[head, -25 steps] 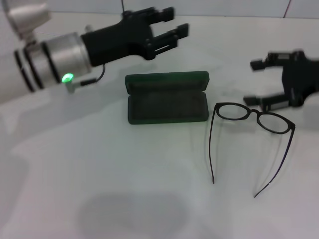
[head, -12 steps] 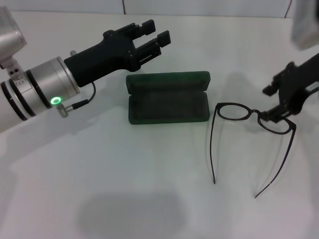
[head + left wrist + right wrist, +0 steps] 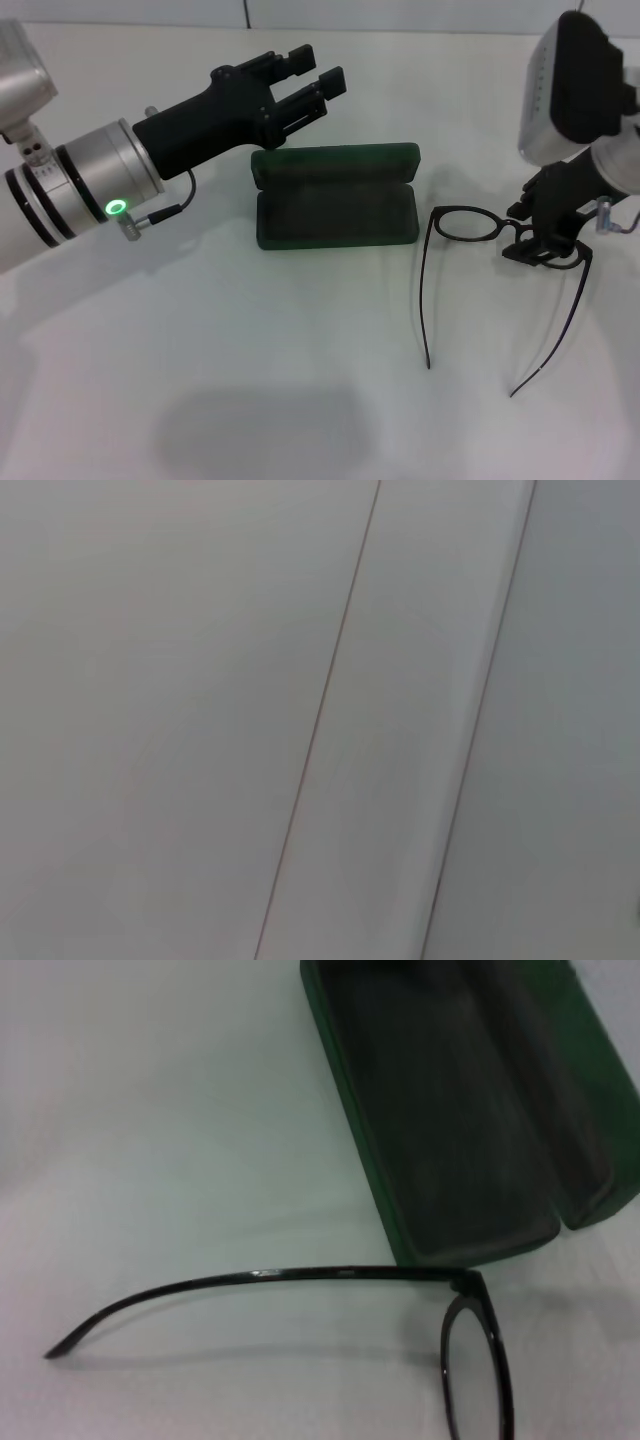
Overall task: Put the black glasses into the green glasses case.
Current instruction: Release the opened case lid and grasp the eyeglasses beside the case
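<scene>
The black glasses (image 3: 465,224) lie unfolded on the white table, lenses toward the back, temple arms pointing to the front. The green glasses case (image 3: 336,205) lies open to their left, dark lining showing. My right gripper (image 3: 528,232) is down at the glasses' right lens near the bridge, jaws open on either side of the frame. My left gripper (image 3: 312,78) hovers open and empty above the table behind the case's left end. The right wrist view shows a temple arm (image 3: 300,1276) and the open case (image 3: 470,1110). The left wrist view shows neither.
The white table (image 3: 250,380) carries only the case and the glasses. A wall with panel seams (image 3: 320,720) fills the left wrist view. My left forearm (image 3: 90,185) reaches over the table's left part.
My right arm has swung over and down, bringing its gripper from behind the glasses onto the right lens. My left gripper has moved only slightly to the left.
</scene>
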### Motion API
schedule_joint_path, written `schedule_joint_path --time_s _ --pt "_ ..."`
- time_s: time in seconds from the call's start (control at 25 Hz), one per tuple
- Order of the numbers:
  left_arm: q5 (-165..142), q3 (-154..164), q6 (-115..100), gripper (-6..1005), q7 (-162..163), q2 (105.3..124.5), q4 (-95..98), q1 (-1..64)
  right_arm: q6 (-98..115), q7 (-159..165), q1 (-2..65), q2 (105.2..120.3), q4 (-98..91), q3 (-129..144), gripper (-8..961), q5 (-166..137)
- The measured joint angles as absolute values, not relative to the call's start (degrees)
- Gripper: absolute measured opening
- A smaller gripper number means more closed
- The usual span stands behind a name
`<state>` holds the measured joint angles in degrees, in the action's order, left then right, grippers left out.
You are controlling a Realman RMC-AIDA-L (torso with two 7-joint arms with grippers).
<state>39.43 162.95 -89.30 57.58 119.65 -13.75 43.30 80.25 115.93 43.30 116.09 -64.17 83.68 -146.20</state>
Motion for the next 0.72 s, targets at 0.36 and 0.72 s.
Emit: schedule_joint_path --time_s 0.36,0.72 --pt "39.6 163.0 -88.9 543 57.1 119.62 -13.0 43.2 74.8 115.5 43.2 116.2 -62.0 86.9 413 -144.5" --pt "39.6 162.9 -88.8 541 56.6 119.7 -13.0 43.0 74.7 115.7 43.5 115.97 -60.9 86.9 231 -143.6"
